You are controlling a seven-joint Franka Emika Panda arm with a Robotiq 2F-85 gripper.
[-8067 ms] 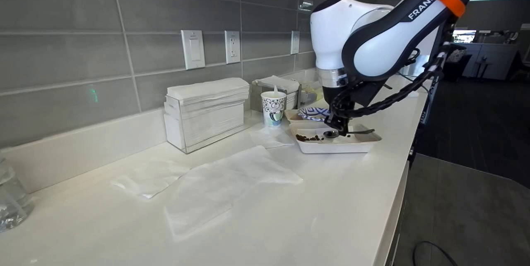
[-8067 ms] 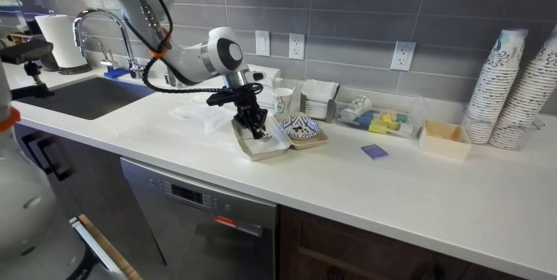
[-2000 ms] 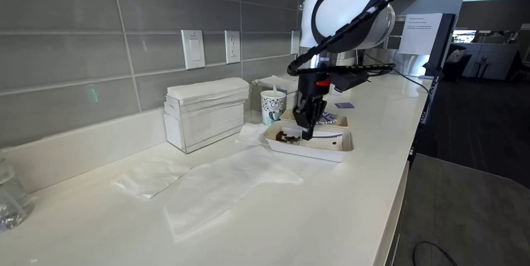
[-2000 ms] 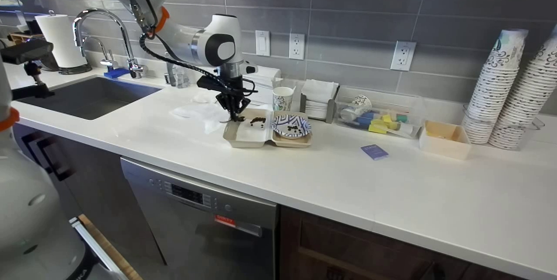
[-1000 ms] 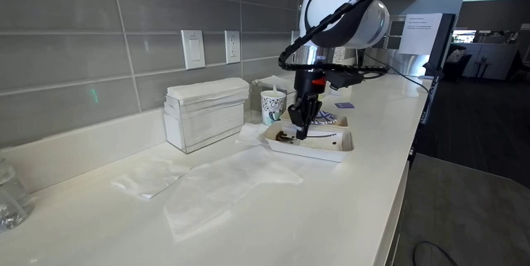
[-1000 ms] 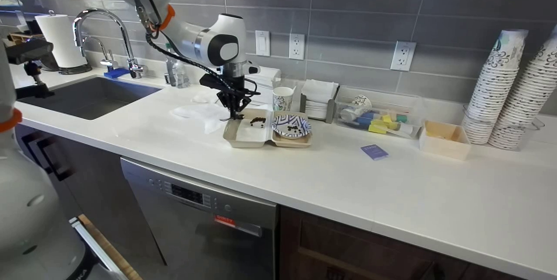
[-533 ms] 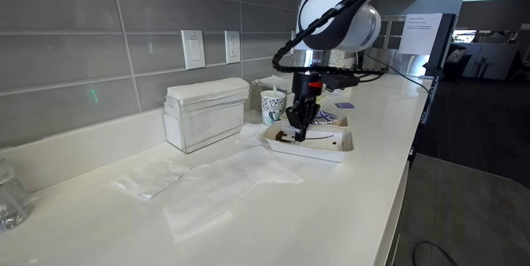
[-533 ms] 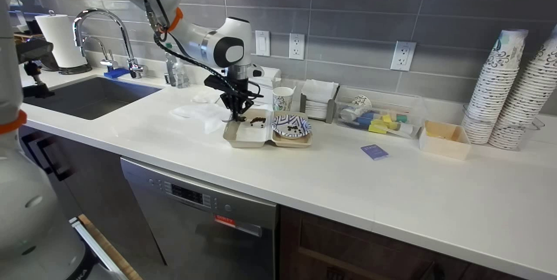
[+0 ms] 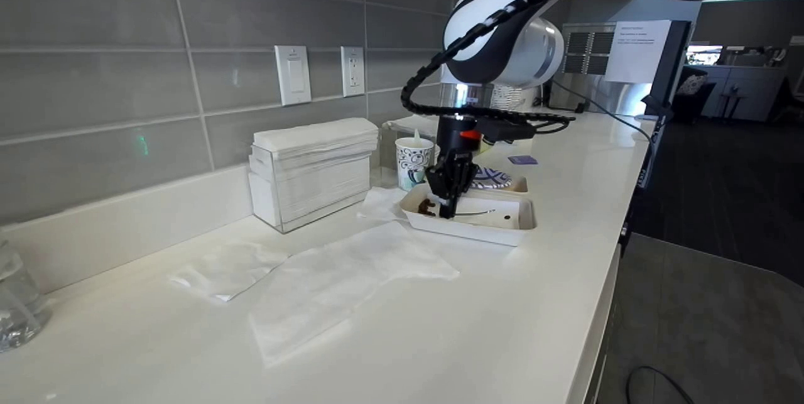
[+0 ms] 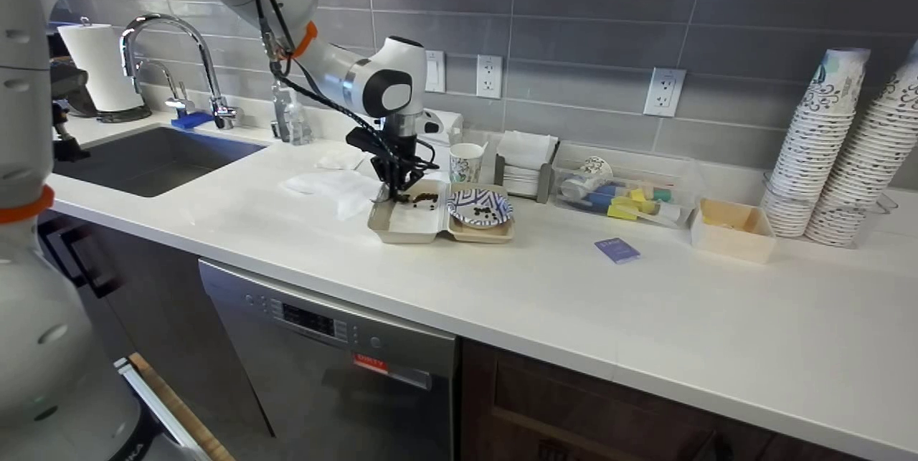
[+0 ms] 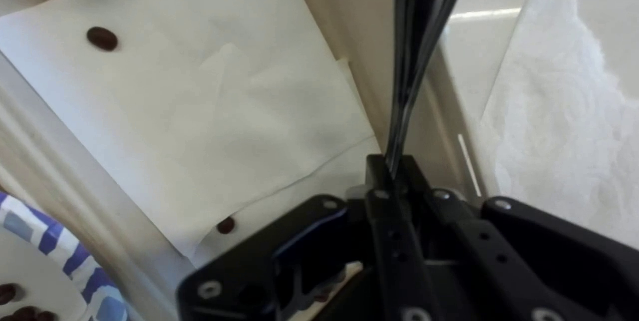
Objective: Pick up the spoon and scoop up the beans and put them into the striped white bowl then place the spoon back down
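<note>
My gripper (image 9: 447,210) is shut on the spoon's thin handle, low inside one half of an open takeout box (image 9: 465,231). It also shows in an exterior view (image 10: 392,194) and the wrist view (image 11: 394,168). The dark spoon (image 11: 422,16) has its handle end rising out of the jaws; its bowl is hidden by the gripper. Brown beans (image 10: 424,198) lie in a small pile at the box's back end, close to the fingertips. Single beans (image 11: 102,38) lie on the paper lining. The striped white bowl (image 10: 459,200) sits in the other half, with several beans in it.
A printed paper cup (image 9: 414,164) and napkin holder (image 9: 314,171) stand behind the box by the wall. Paper towels (image 9: 352,284) lie on the counter. A clear bin (image 10: 624,188), cream tub (image 10: 733,235) and stacked cups (image 10: 810,153) stand farther along. A sink (image 10: 154,160) is in the same counter, on the box's other side.
Since eight seconds ago the box has shifted and turned, and my gripper with the spoon has moved to its bean end. In the last two seconds it moved slightly closer to the beans and lower.
</note>
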